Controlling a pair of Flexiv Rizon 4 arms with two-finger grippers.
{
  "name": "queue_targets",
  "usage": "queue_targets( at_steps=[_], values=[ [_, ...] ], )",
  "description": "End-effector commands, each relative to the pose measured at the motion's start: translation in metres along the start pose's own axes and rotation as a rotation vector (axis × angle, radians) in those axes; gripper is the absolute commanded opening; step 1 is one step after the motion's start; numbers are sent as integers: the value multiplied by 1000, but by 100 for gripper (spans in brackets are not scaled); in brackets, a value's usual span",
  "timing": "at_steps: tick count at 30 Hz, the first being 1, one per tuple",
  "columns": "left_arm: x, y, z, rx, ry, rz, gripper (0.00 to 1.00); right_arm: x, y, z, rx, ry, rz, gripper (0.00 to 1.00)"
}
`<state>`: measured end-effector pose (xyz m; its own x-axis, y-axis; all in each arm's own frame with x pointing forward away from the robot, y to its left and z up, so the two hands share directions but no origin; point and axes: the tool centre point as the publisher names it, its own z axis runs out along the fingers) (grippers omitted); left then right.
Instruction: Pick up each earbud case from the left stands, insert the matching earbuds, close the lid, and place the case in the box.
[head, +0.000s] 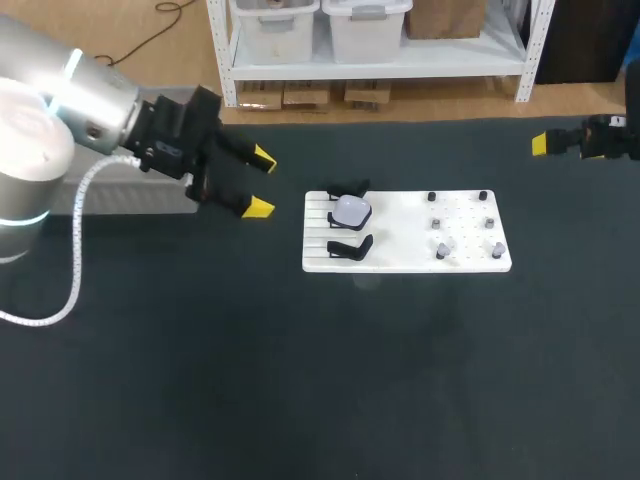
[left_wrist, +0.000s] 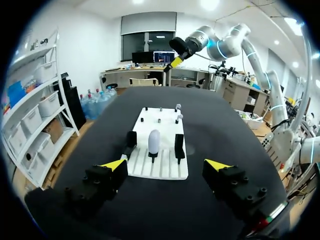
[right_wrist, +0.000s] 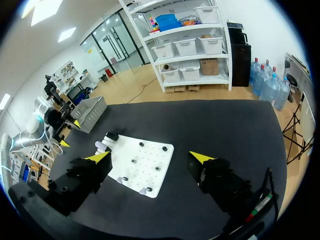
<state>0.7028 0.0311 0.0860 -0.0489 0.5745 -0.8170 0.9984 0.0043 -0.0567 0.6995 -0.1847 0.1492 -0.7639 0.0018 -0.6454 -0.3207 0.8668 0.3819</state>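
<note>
Head view: a white board (head: 400, 258) lies mid-way along the black bench (head: 200, 380). The grey box (right_wrist: 92, 111) sits far left, behind the left arm; I cannot tell its contents. The left tool (head: 260, 183) hangs released left of the board, fingers pointing right. The right tool (right_wrist: 150, 157), likewise released, is well apart at the far right. The earbud case (head: 351, 210) stands on the middle left stand, straight ahead of the left tool, which I judge the nearer. The near stand (head: 350, 246) is bare. Small earbuds (head: 441, 249) sit on the right pegs.
</note>
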Motion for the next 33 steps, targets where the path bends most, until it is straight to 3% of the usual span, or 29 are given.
queue_targets(
  at_steps=[1,11,19,33],
  values=[
    [4,11,19,95,-16,-8,100,0,0,0,3,1,0,100],
    [8,16,50,146,-64,-42,100,0,0,0,3,1,0,100],
    [7,14,68,149,-95,3,100,0,0,0,3,1,0,100],
    [8,25,95,174,-105,-4,100,0,0,0,3,1,0,100]
  ],
)
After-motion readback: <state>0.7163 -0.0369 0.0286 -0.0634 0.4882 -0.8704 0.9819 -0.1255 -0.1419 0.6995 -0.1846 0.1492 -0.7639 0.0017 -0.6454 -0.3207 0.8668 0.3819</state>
